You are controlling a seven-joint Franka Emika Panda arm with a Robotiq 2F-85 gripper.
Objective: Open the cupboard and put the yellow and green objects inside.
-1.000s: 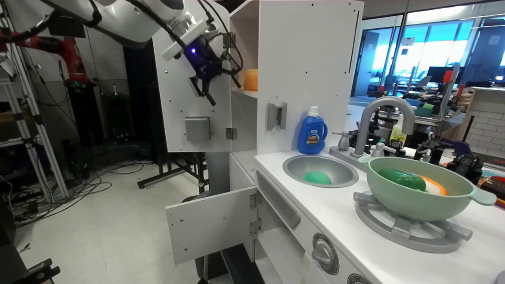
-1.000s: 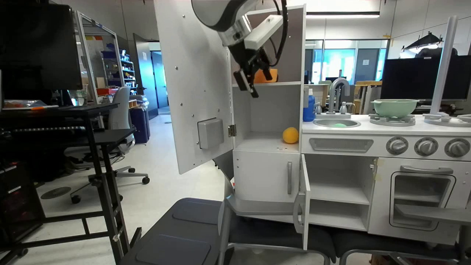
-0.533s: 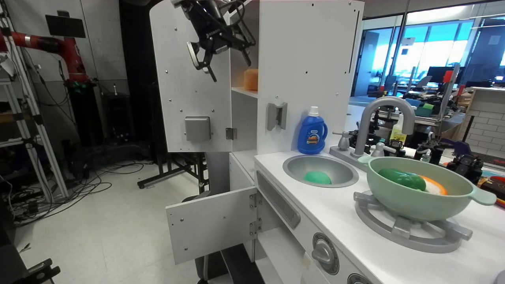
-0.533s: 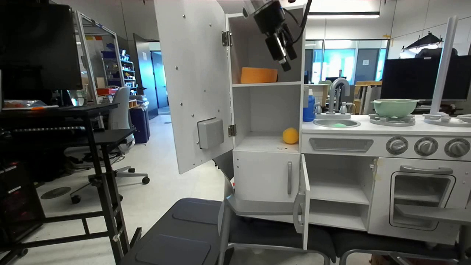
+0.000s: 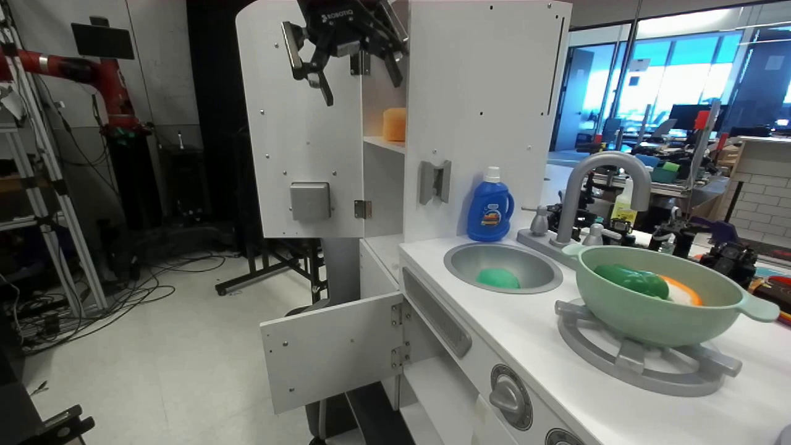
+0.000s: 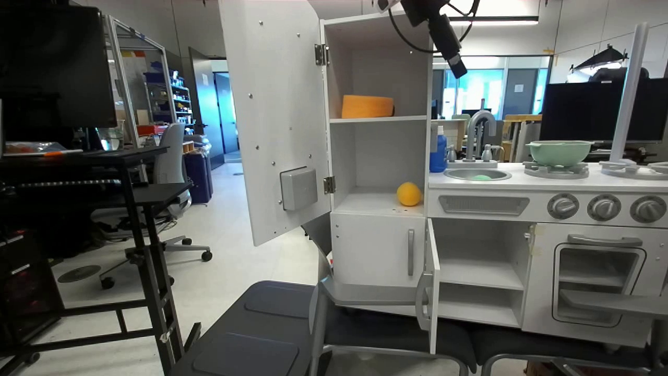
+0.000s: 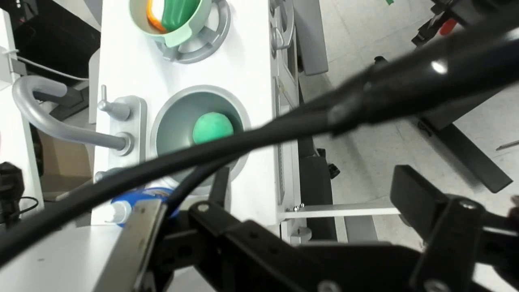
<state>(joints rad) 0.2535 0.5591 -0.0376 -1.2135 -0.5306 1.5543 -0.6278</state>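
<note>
The yellow ball (image 6: 408,194), low inside the open cupboard (image 6: 391,154), has shifted slightly in the last second; the green piece (image 7: 212,126) lies in the sink (image 7: 174,121). The gripper (image 5: 361,91), wide and empty, has swung up toward the sink side, so the green piece is probably next.

Behind the hand (image 5: 361,91), in an exterior view, the door (image 5: 306,148) is seen. In an exterior view, below the hand and to its left, the toy fruit (image 6: 409,194) is borne on the lower shelf (image 6: 365,201) of the cupboard (image 6: 389,151); farther left and less far below, a toy block (image 6: 367,106) is carried on the upper shelf (image 6: 409,119). In the wrist view, beyond the hand, the toy piece (image 7: 213,126) is contained in the sink (image 7: 198,88), which is set into the tabletop (image 7: 251,73). Farther beyond, a bowl (image 7: 178,37) is supported by a burner (image 7: 192,57).
</note>
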